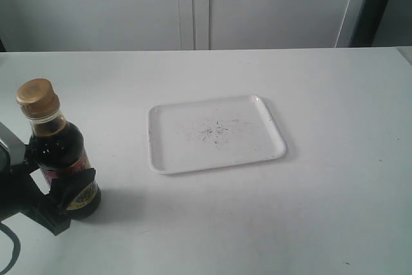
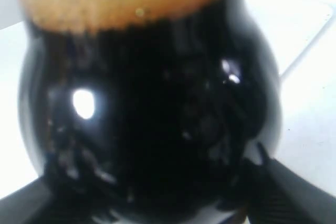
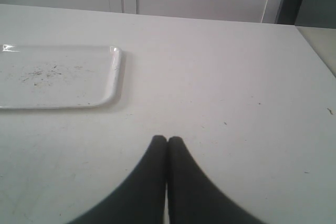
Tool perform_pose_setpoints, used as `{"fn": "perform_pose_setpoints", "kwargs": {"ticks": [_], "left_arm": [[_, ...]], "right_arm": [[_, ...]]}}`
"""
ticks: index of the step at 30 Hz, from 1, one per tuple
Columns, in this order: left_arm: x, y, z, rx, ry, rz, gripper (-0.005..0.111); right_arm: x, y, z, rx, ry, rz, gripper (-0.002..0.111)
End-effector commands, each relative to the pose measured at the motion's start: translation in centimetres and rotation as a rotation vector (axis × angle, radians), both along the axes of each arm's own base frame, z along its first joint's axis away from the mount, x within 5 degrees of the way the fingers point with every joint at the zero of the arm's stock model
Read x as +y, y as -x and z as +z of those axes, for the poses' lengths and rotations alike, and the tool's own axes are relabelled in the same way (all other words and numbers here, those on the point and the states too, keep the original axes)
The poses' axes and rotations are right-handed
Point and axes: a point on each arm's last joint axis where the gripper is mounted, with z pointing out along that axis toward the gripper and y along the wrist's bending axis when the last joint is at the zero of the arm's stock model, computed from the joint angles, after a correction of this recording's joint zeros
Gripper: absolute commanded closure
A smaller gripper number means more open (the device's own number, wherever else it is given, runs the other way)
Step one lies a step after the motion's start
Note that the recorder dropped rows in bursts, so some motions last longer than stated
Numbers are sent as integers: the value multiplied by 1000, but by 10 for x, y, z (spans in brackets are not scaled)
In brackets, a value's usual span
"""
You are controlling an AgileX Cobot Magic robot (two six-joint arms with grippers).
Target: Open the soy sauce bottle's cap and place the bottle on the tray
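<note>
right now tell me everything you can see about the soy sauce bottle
The soy sauce bottle is small clear glass, nearly full of dark brown liquid, with a narrow neck and a red and yellow label. Its golden-brown ribbed cap is shut. It stands upright on the white table, left of the tray and apart from it. The left gripper clamps its lower body.

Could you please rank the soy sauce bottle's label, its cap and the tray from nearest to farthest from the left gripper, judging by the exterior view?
1. The label: the left gripper is clamped around the bottle at this height, at the table's left edge.
2. The cap: atop the same bottle, above the gripper.
3. The tray: apart, toward the table's middle.
</note>
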Motion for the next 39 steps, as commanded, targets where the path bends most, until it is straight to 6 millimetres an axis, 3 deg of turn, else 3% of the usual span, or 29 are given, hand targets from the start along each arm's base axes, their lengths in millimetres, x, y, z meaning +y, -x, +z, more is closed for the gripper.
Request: {"fn": "perform_pose_setpoints", "kwargs": {"ticks": [1,6,18,26,32,39], "left_arm": [[0,3,0,-2,-9,-9,107],[-1,3,0,-3,-11,-11,107],[-1,3,-1,-16,-29,-25,107],[-1,3,-1,-15,-28,-25,107],[-1,3,-1,-14,-27,-26,107],[-1,4,-1,-14,-29,-31,107]], "right_arm": [[0,0,1,-25,7,2,108],[0,-1,7,-86,0,1,108],[0,1,46,-516,-57,-1,108],[-1,7,63,-655,-291,20,108],[1,11,101,-752,-300,56,108],[5,-4,145,-782,-267,77,108]]}}
